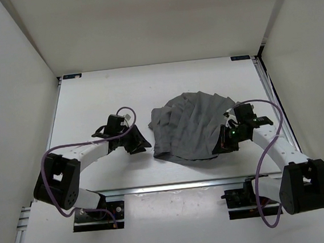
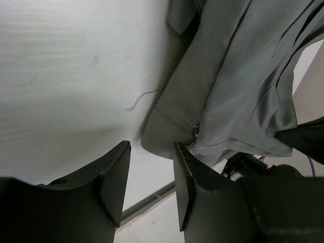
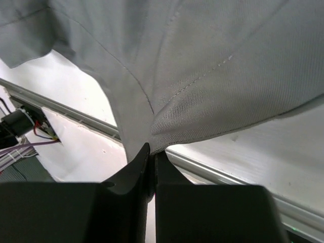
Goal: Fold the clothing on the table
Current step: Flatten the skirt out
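Observation:
The clothing point(image 1: 188, 124), a mid-grey pleated garment, lies bunched on the white table point(image 1: 102, 98) right of centre. My right gripper point(image 1: 220, 145) is shut on its near right edge, with a fold of the clothing point(image 3: 202, 76) pinched between the fingertips point(image 3: 143, 154) and lifted slightly. My left gripper point(image 1: 143, 144) stands open just left of the garment's near left corner. In the left wrist view that corner of the clothing point(image 2: 167, 134) lies on the table right ahead of the open gripper point(image 2: 151, 148), with nothing between the fingers.
White walls point(image 1: 9, 84) enclose the table on three sides. An aluminium rail point(image 1: 174, 186) runs along the near edge, just below the garment. A loose thread point(image 2: 140, 98) lies on the table beside the fabric.

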### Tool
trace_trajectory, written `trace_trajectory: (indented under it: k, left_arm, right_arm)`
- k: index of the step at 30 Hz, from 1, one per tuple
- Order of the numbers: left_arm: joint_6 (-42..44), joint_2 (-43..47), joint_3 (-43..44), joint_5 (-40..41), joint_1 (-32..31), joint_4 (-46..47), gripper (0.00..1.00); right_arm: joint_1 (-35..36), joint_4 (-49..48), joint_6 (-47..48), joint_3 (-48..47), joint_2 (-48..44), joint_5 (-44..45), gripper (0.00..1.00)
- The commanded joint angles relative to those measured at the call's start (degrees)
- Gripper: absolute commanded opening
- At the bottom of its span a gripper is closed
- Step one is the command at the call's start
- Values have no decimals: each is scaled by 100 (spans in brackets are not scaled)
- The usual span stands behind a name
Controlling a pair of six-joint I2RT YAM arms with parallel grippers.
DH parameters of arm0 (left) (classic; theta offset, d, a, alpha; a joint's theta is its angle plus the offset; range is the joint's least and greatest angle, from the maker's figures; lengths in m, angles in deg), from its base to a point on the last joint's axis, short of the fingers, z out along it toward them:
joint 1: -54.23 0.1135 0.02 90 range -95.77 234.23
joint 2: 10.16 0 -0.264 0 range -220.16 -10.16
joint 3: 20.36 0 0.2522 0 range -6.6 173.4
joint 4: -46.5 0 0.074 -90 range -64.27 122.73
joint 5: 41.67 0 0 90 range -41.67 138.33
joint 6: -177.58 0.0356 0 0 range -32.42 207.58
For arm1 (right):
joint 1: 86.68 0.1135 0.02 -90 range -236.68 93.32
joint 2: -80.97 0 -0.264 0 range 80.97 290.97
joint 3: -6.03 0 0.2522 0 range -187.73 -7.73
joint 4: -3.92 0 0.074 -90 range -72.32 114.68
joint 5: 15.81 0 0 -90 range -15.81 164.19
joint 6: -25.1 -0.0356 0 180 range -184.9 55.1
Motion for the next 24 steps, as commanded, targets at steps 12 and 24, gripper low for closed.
trace_trajectory:
  k: [12, 24]
  left_arm:
    - [-184, -49, 978, 831, -723, -156, 60]
    - [-202, 58, 706, 963, -916, -201, 67]
  right_arm:
    - [177, 264, -5, 303, -317, 190, 0]
    - [133, 238, -66, 286, -353, 226, 0]
